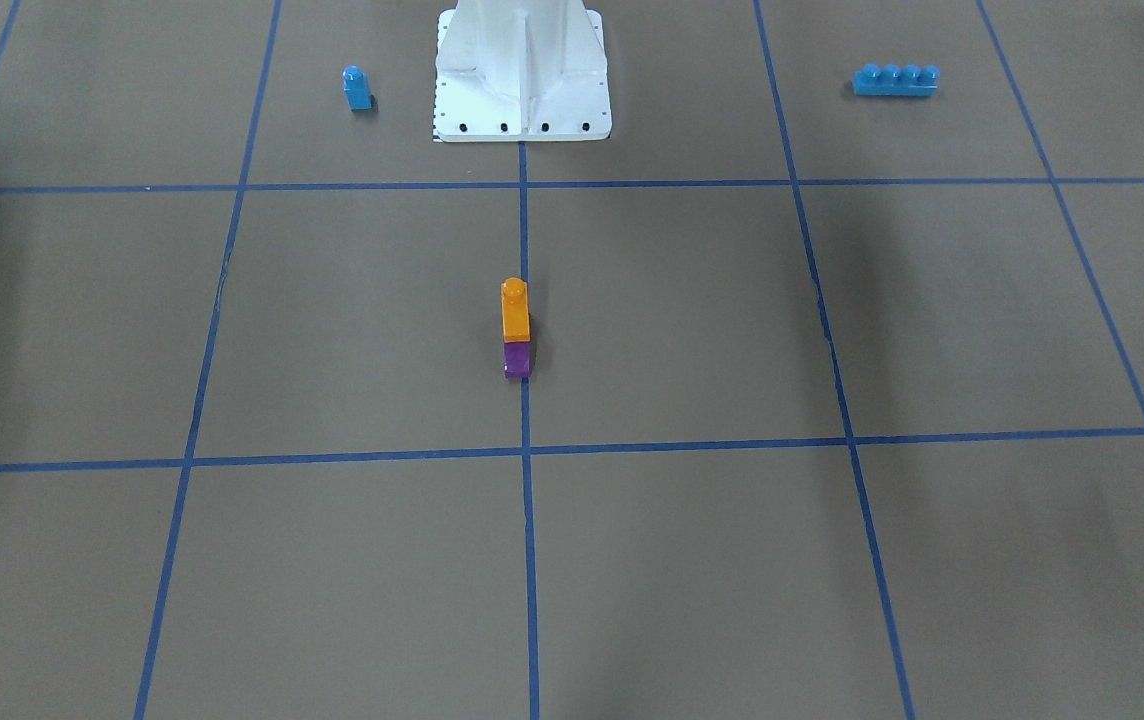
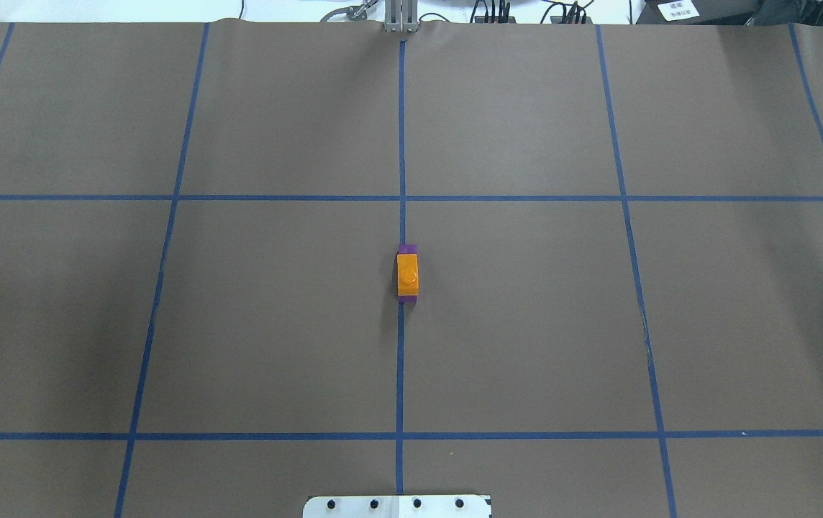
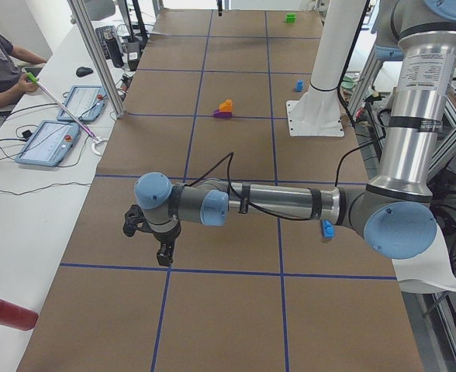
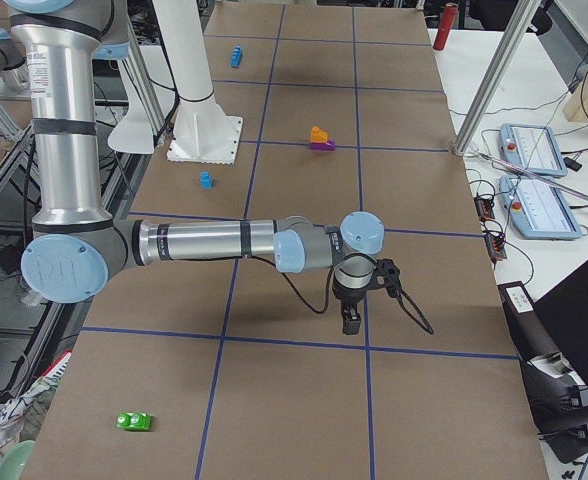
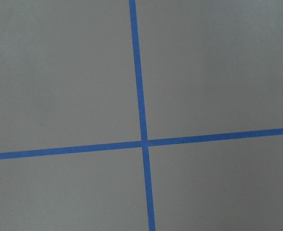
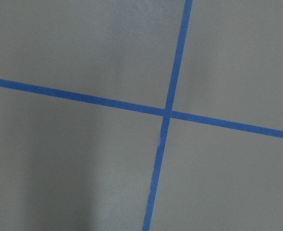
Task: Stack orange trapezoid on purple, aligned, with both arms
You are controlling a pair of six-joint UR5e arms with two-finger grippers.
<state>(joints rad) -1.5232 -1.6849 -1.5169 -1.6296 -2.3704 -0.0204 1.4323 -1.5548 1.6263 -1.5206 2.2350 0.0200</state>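
Note:
The orange trapezoid (image 1: pixel 515 312) sits on top of the purple block (image 1: pixel 517 360) at the middle of the table, on the centre tape line. The overhead view shows the orange (image 2: pixel 407 275) covering most of the purple (image 2: pixel 407 249). Both arms are far from the stack. The left gripper (image 3: pixel 164 252) hangs over the table near its left end, and I cannot tell whether it is open or shut. The right gripper (image 4: pixel 351 322) hangs near the right end, and I cannot tell its state either. Both wrist views show only brown table and crossing blue tape.
A small blue single-stud block (image 1: pixel 357 88) and a long blue four-stud brick (image 1: pixel 895 80) lie on either side of the white robot base (image 1: pixel 522 75). A green block (image 4: pixel 134 421) lies at the right end. A red cylinder (image 3: pixel 7 313) and an operator's desk border the far edge.

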